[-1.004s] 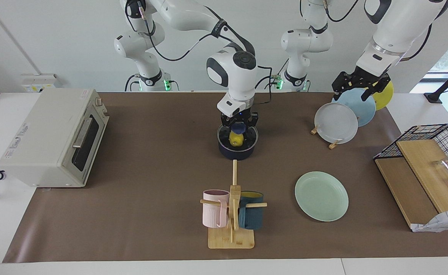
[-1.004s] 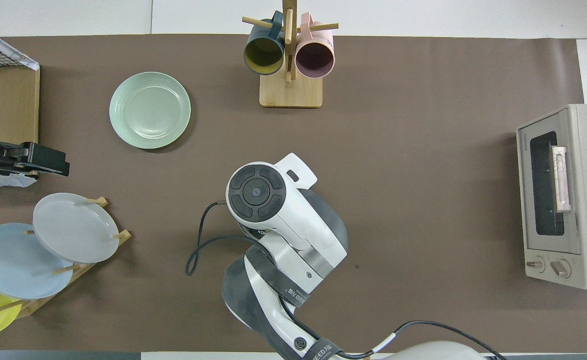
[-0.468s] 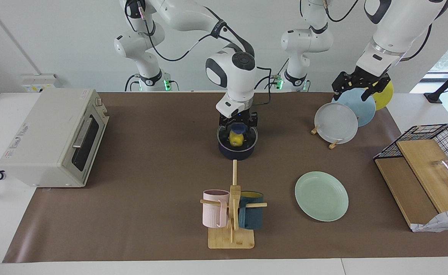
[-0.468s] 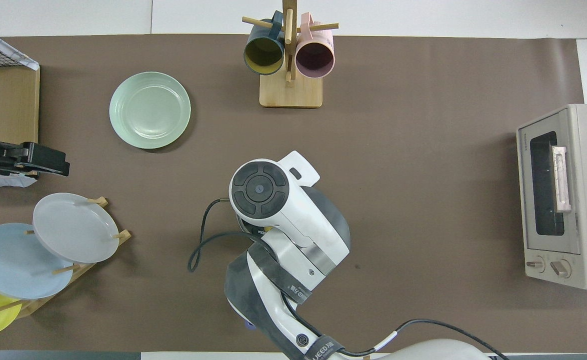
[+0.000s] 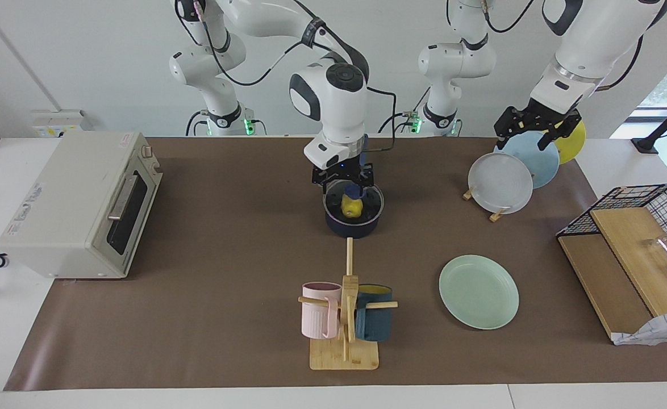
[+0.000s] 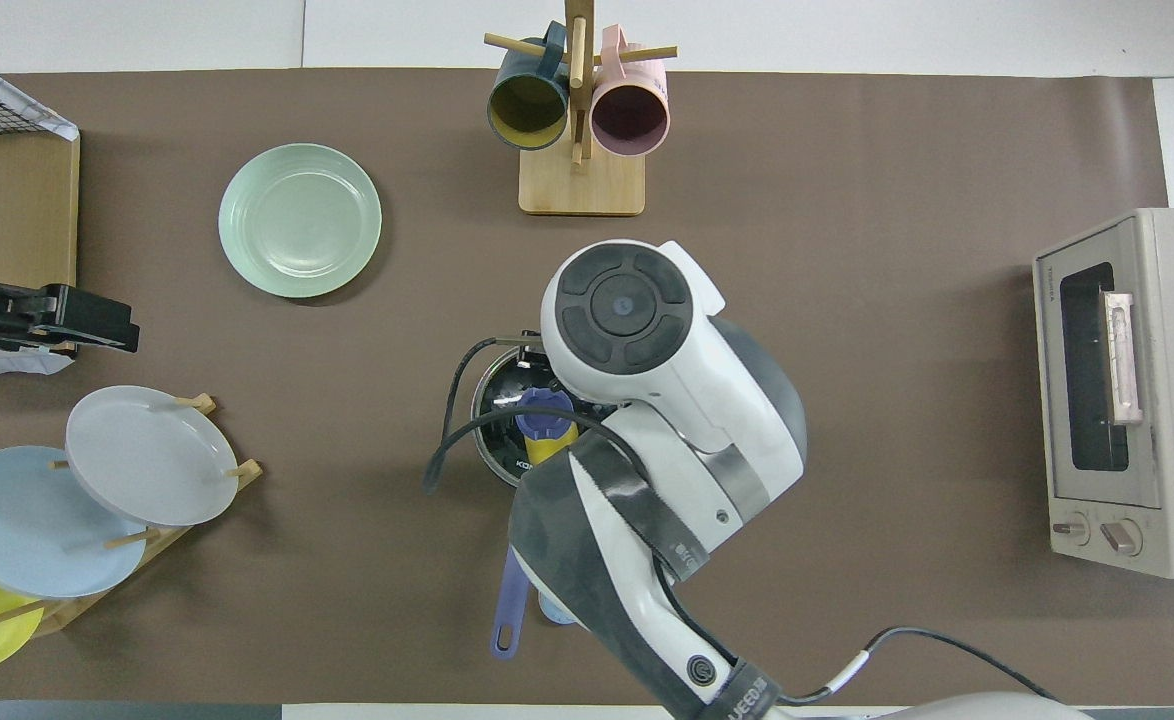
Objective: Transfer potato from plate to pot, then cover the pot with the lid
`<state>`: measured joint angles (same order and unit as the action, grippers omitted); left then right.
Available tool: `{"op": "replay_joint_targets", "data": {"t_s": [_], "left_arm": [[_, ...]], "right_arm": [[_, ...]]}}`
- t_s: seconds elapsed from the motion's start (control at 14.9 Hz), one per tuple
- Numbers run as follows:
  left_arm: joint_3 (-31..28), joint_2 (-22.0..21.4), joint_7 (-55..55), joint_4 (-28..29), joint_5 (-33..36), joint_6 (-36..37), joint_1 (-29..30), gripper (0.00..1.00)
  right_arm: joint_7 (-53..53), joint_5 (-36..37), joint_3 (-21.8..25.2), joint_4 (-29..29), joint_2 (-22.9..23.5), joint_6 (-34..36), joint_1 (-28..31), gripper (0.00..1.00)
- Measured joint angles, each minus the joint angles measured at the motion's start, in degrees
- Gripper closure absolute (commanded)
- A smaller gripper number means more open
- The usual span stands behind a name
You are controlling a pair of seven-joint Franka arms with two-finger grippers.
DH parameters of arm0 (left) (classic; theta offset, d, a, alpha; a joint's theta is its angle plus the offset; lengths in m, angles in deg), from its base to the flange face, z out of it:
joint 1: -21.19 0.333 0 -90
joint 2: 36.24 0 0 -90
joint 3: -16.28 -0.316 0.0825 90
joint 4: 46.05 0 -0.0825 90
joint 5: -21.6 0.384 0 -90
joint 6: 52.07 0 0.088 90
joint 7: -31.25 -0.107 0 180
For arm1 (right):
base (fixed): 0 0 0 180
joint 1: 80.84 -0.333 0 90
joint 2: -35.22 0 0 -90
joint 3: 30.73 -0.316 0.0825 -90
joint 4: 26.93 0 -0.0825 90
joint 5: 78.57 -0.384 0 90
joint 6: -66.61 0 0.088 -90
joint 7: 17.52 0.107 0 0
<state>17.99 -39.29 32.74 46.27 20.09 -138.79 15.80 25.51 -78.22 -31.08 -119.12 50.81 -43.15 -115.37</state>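
The navy pot [image 5: 351, 227] stands mid-table with its glass lid [image 5: 369, 200] on it, blue knob [image 5: 355, 191] up. The yellow potato [image 5: 351, 209] shows through the glass inside the pot. In the overhead view the lid's rim [image 6: 488, 385], the knob [image 6: 544, 415], the potato [image 6: 548, 450] and the pot's handle [image 6: 508, 612] show beside the arm. My right gripper [image 5: 342, 177] is open, just above the lid's edge, off the knob. The mint plate [image 5: 478, 291] [image 6: 300, 220] lies bare. My left gripper [image 5: 538, 128] [image 6: 87, 322] waits over the plate rack.
A toaster oven [image 5: 80, 204] stands at the right arm's end. A wooden mug tree [image 5: 345, 318] with a pink and a teal mug stands farther from the robots than the pot. A plate rack [image 5: 504, 182] and a wire basket [image 5: 640, 210] stand at the left arm's end.
My right gripper has let go of the lid's knob, risen and moved toward the right arm's end. The lid stays on the pot. The left arm has not moved.
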Motion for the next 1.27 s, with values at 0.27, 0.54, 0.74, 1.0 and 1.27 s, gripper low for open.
{"op": "replay_joint_targets", "data": {"t_s": [0.27,0.54,0.74,1.0,1.27], "left_arm": [[0.0,0.0,0.0,0.0,0.0,0.0,0.0,0.0],[0.0,0.0,0.0,0.0,0.0,0.0,0.0,0.0],[0.0,0.0,0.0,0.0,0.0,0.0,0.0,0.0],[0.0,0.0,0.0,0.0,0.0,0.0,0.0,0.0],[0.0,0.0,0.0,0.0,0.0,0.0,0.0,0.0]], "right_arm": [[-11.71,0.06,0.27,1.28,-5.19,8.85,8.37,0.0],[-25.61,0.72,0.42,1.33,-9.6,14.76,17.29,0.0],[-32.26,0.88,0.45,1.35,-11.19,17.52,21.76,0.0],[-33.61,3.29,0.43,1.36,-13.78,22.16,22.89,0.0],[-34.47,4.51,0.57,1.33,-16.16,24.48,24.07,0.0]]}}
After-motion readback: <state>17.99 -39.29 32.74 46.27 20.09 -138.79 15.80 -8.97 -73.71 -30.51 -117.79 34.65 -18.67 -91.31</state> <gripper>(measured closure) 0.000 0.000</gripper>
